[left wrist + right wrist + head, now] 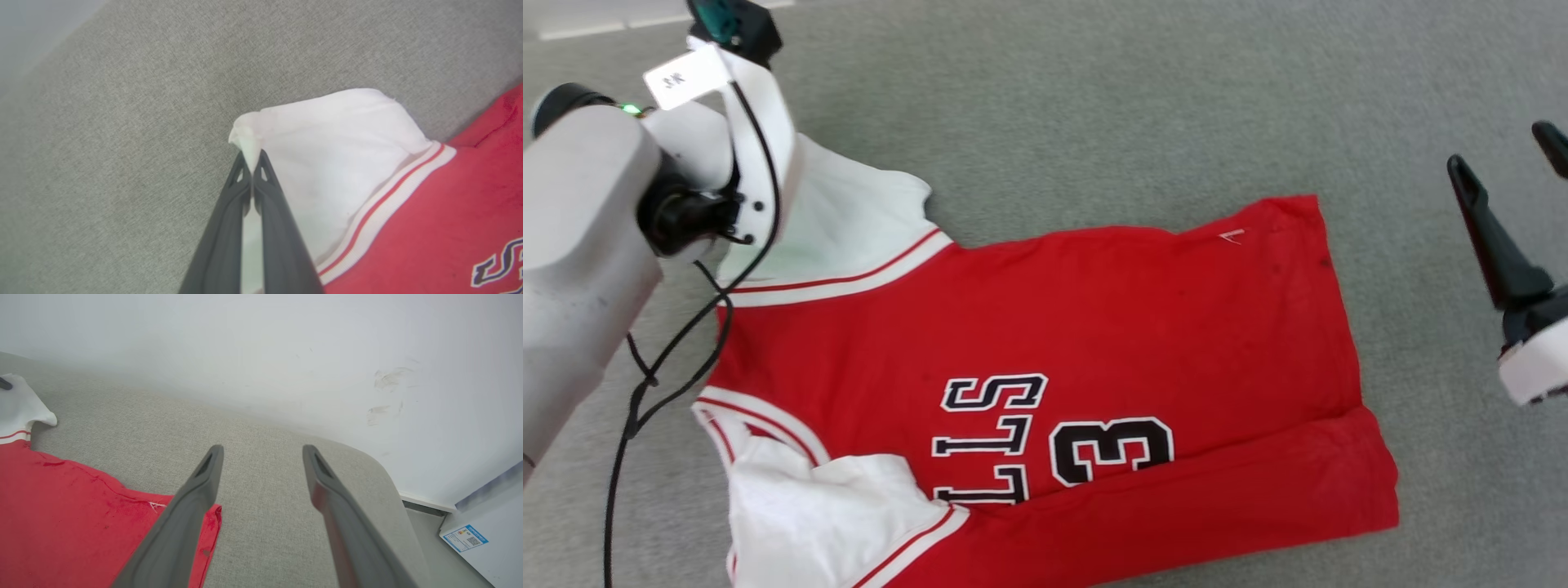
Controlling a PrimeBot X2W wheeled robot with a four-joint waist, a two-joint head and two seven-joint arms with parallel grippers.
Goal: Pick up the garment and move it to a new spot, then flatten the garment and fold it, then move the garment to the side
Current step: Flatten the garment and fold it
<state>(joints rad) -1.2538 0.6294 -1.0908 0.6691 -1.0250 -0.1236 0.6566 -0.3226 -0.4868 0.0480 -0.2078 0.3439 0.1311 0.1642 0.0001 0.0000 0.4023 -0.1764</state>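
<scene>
The garment [1045, 359] is a red jersey with white sleeves, lying front up on a grey fabric surface, its black-outlined lettering and "3" showing. Its lower edge is folded over in a red band [1217, 498]. In the left wrist view my left gripper [252, 158] is shut on the tip of the far white sleeve [335, 139], pinching a small peak of cloth. My pale left forearm [588, 212] covers that spot in the head view. My right gripper [1507, 155] hangs open with nothing between its fingers, just right of the garment's hem [208, 522].
The grey fabric surface [1094, 106] extends beyond the garment on all sides. Its rounded edge [384, 469] meets a white wall [286, 355] in the right wrist view. A white box with a blue label [466, 537] stands past that edge. A black cable [670, 351] hangs from my left arm.
</scene>
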